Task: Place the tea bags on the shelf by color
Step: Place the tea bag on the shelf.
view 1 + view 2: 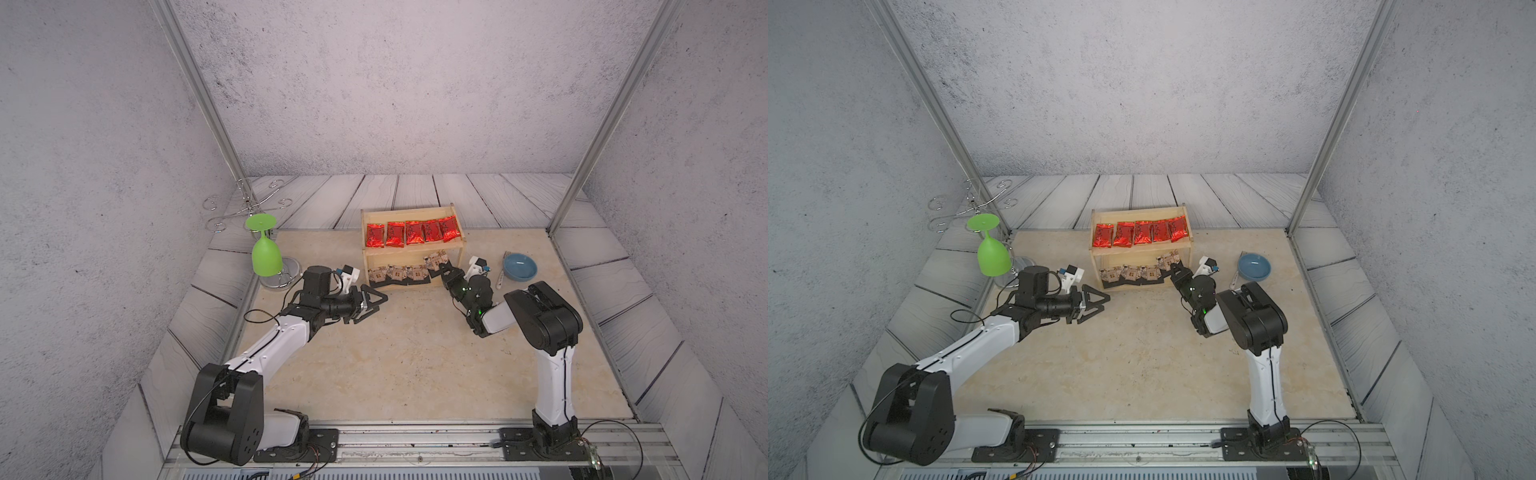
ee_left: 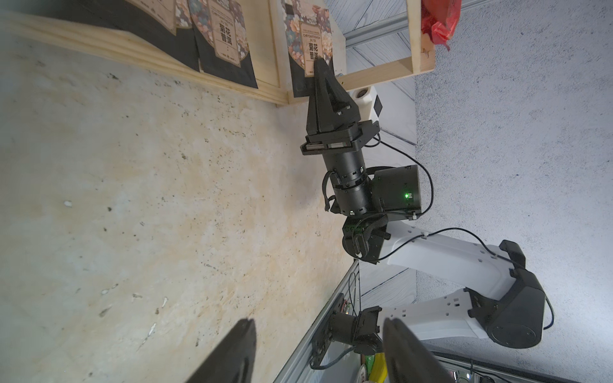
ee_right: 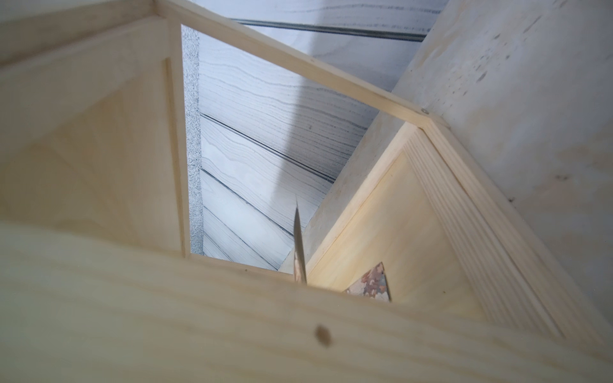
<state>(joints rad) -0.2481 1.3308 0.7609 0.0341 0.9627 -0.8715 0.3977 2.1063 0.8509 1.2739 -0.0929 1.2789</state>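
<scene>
Right gripper (image 2: pixel 320 71), pinching the fourth black packet (image 2: pixel 306 36), should carry it ahead past the shelf (image 1: pixel 411 250) rim before releasing; left gripper (image 1: pixel 376 306) spread, idle.

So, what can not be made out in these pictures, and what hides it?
right end effector: absent from the right wrist view; blurred wood of the shelf fills its foreground.
held black packet: seen only edge-on there, so its contact with the lower board is unclear.
red sachets: print too small in both top views; cut by the left wrist view's edge.
left end effector: fingers blurred and cut off in the left wrist view.
</scene>
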